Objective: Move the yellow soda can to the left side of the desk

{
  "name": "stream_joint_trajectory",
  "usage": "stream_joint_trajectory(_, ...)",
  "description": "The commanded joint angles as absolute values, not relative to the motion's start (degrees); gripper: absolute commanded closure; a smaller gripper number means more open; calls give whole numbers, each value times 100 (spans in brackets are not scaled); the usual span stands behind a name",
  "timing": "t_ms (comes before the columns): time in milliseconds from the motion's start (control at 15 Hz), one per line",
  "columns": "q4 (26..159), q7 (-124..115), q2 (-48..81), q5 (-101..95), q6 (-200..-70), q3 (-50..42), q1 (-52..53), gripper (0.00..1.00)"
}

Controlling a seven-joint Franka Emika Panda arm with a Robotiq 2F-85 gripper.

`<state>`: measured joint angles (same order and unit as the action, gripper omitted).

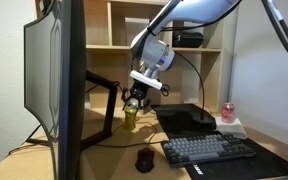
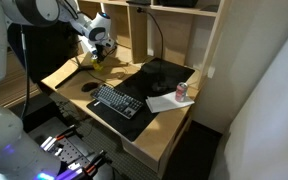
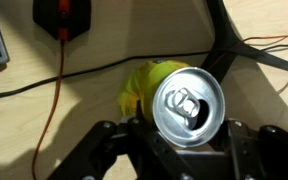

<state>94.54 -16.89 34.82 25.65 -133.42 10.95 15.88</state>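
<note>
The yellow soda can (image 1: 131,117) is held upright above the light tan desk (image 1: 104,158), behind the monitor's right edge. My gripper (image 1: 132,100) is shut on the can near its top. In the wrist view the can's metallic top (image 3: 187,104) fills the space between my fingers, with its yellow side showing above the desk. In an exterior view the can (image 2: 95,59) is a small yellow spot under my gripper (image 2: 96,52) at the far side of the desk (image 2: 69,72).
A large monitor (image 1: 56,85) stands close beside the can. A black mouse (image 1: 144,160), keyboard (image 1: 209,150) on a black mat, a reddish-pink can (image 1: 227,112) on papers, cables and a wooden cubby shelf (image 1: 124,25) are around.
</note>
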Motion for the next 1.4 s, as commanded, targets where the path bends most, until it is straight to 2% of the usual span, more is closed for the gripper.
stream_joint_trajectory(0,9375,-1776,3547,2501,-13361,1162,1558,41)
stream_joint_trajectory(67,9344,-1789,3564,2501,-13363,1161,1562,41)
stream_joint_trajectory(133,9330,-1791,3564,2500,-13363,1154,1559,66)
stream_joint_trajectory(867,8966,-1817,4150,2486,-14003,1243,1644,66)
stream_joint_trajectory(933,9052,-1823,4112,2443,-13819,1231,1600,41)
stream_joint_trajectory(1067,9021,-1825,4123,2440,-13928,1243,1611,41)
stream_joint_trajectory(1133,9009,-1825,4122,2440,-13934,1245,1616,66)
stream_joint_trajectory(1333,9068,-2276,4053,2313,-13802,1109,1706,66)
